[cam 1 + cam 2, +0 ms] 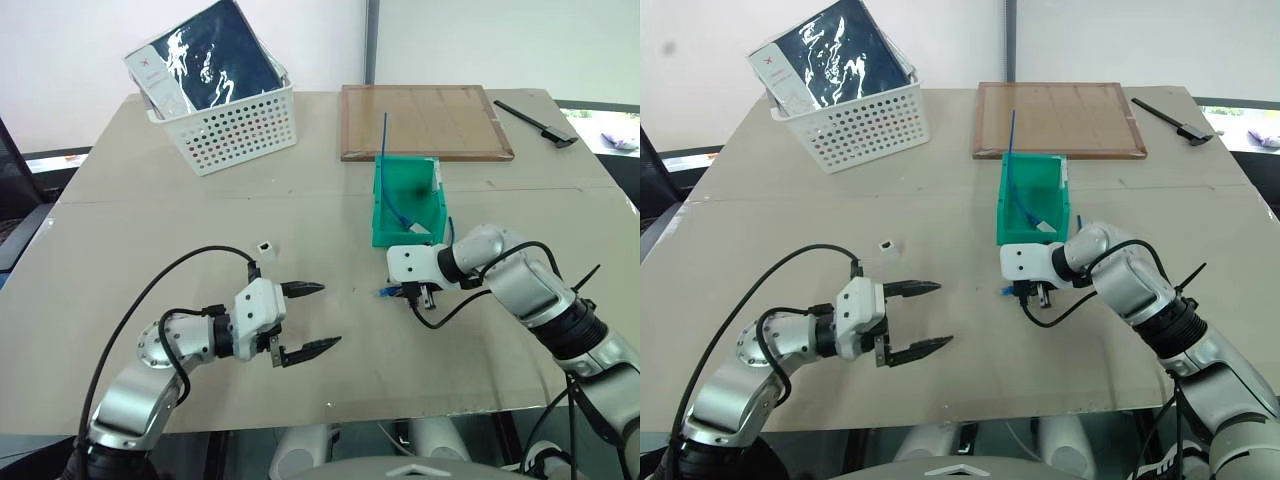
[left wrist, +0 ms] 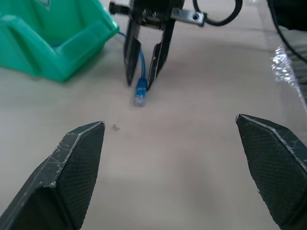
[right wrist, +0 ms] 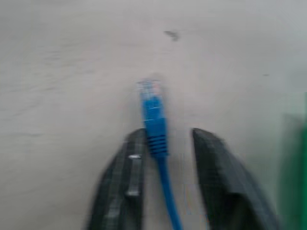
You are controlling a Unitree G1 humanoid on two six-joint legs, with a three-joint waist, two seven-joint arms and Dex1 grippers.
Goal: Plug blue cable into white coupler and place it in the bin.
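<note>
We judge the step in hand to be picking up the plug end of the blue cable (image 3: 155, 123). To do it well we should close the right gripper (image 2: 142, 82) squarely on the ribbed boot just behind the clear plug, so the tip sticks out past the fingertips, free to enter the socket. The rest of the cord trails back beside the green bin (image 1: 405, 203) just behind this gripper, so we should lift gently — a snag on the bin could twist the plug off line.

The right gripper's fingers stand partly open, straddling the cable; the right wrist view shows a gap on the right side and the boot close against the left finger, and we cannot tell whether it touches. Nothing is clamped.

The left gripper (image 1: 311, 320) is spread wide and empty, pointing toward the right one across bare table. The white coupler (image 1: 265, 246) sits on the table just beyond it — untouched.
</note>
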